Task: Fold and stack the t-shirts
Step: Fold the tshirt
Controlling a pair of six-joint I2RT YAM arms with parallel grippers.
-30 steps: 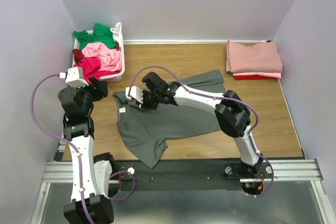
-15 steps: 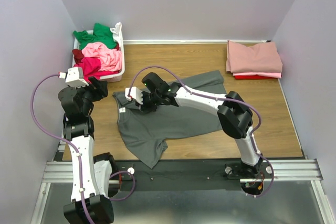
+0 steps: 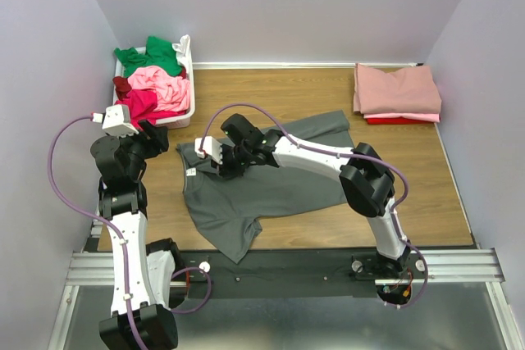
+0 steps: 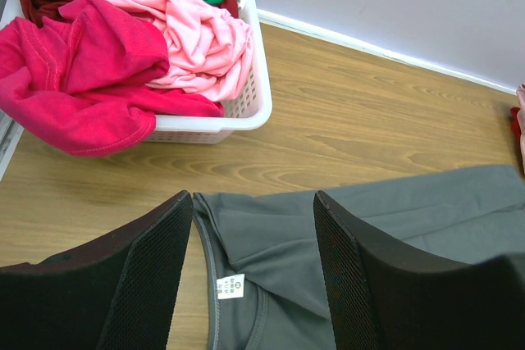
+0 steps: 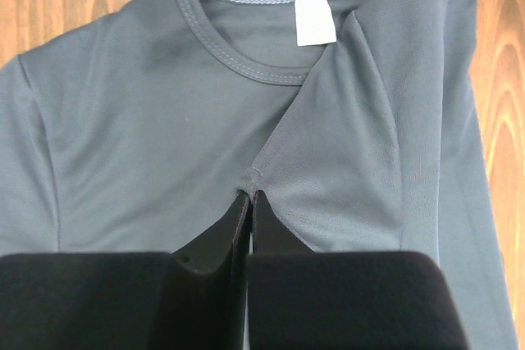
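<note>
A dark grey t-shirt (image 3: 275, 190) lies spread and rumpled on the wooden table, collar to the left. My right gripper (image 3: 223, 163) sits low over its collar end. In the right wrist view this gripper (image 5: 250, 194) is shut on a small pinch of the grey t-shirt (image 5: 148, 120) just below the neckline. My left gripper (image 3: 156, 138) hovers by the shirt's left edge; in its own view the gripper (image 4: 253, 199) is open, with the collar and label of the grey t-shirt (image 4: 394, 219) showing between its fingers, nothing held. Green (image 3: 152, 56), light pink (image 3: 160, 81) and magenta (image 3: 139, 104) t-shirts fill the basket.
The white plastic basket (image 3: 189, 79) stands at the back left, close to my left gripper, its rim (image 4: 261, 96) just beyond the shirt's collar. A folded dusty rose shirt (image 3: 398, 89) lies on a red one (image 3: 402, 120) at the back right. Walls close in on three sides.
My right gripper has shifted slightly toward me, drawing the pinched grey cloth with it. The left arm has not moved.
</note>
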